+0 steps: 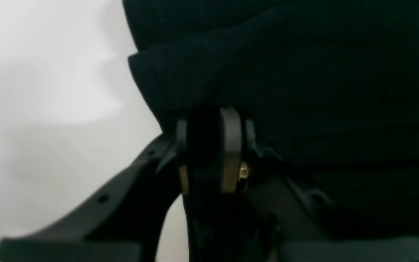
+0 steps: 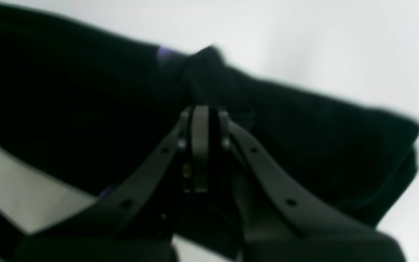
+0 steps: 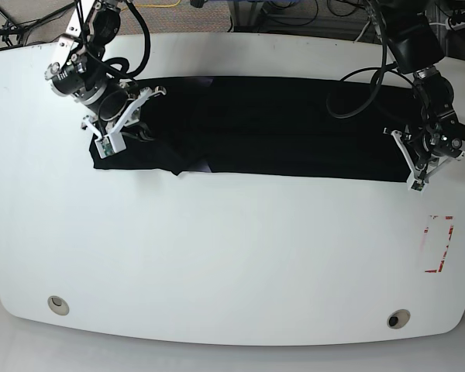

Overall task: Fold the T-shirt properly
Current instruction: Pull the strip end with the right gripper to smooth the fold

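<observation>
The black T-shirt lies as a long flat band across the far half of the white table. My right gripper sits at the band's left end in the base view. In the right wrist view this gripper is shut on a bunched ridge of the T-shirt. My left gripper is at the band's right end. Seen from the left wrist, it is shut on a folded edge of the T-shirt, with cloth between the fingers.
A red marked rectangle is on the table near its right edge. Two round holes sit near the front edge. Cables lie behind the table's back edge.
</observation>
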